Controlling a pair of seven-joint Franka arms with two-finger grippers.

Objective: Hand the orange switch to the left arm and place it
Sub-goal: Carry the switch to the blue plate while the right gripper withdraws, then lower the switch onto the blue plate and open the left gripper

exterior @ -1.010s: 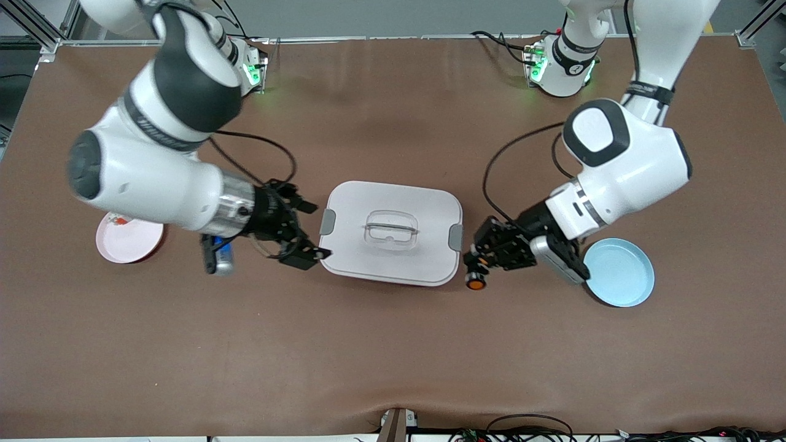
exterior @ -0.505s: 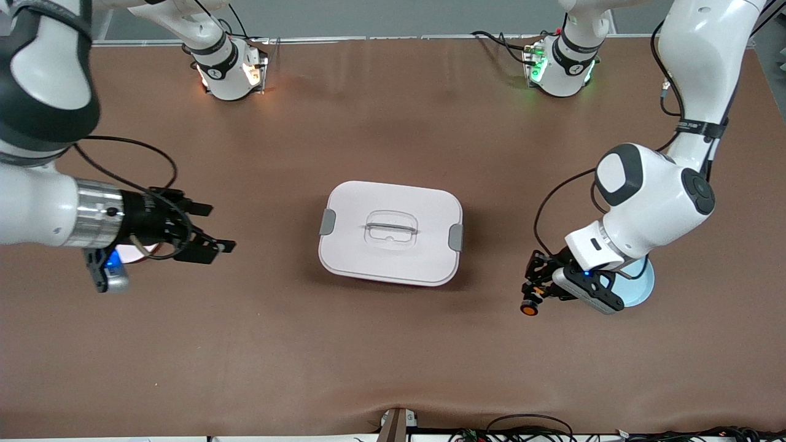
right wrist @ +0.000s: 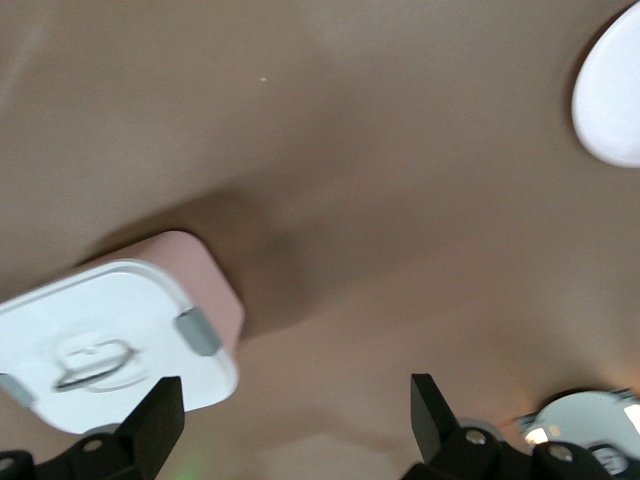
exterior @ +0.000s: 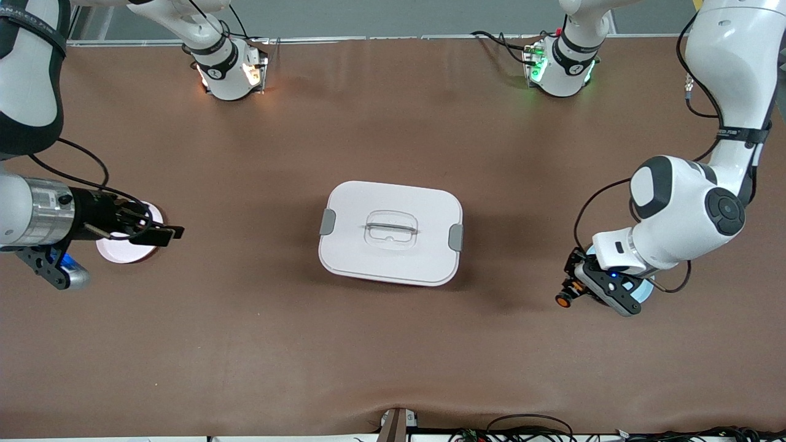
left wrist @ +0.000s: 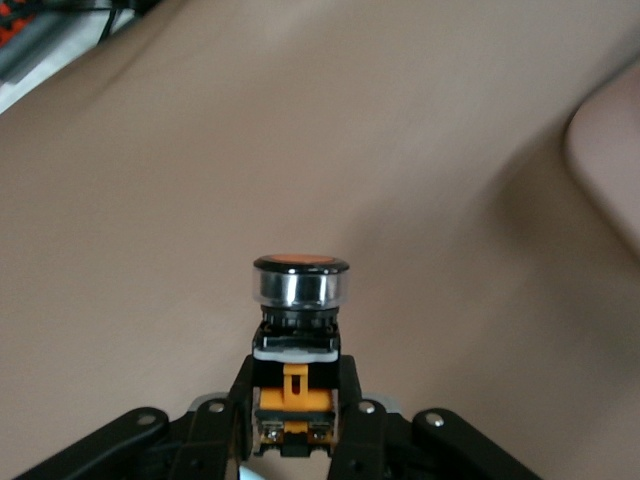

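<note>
Two glossy white robot arms with black joint bands reach over the brown worktop, one at each end. The left gripper is clamped on the small orange switch, a black-bodied push-button part with orange bands and a round orange cap; the left wrist view shows the switch pinched by its body between the black fingers, its chrome-ringed cap pointing away from the gripper. The gripper holds it above the worktop, just beside the round light-blue plate at the left arm's end of the table, which the arm's wrist largely covers. The big white rounded-rectangle plastic box with grey side clips and a clear recessed lid handle sits in the middle of the worktop, well apart from the switch. At the right arm's end, the right gripper hangs over the edge of a round pale-pink plate, its fingers spread wide with nothing between them; the right wrist view looks toward the box.
</note>
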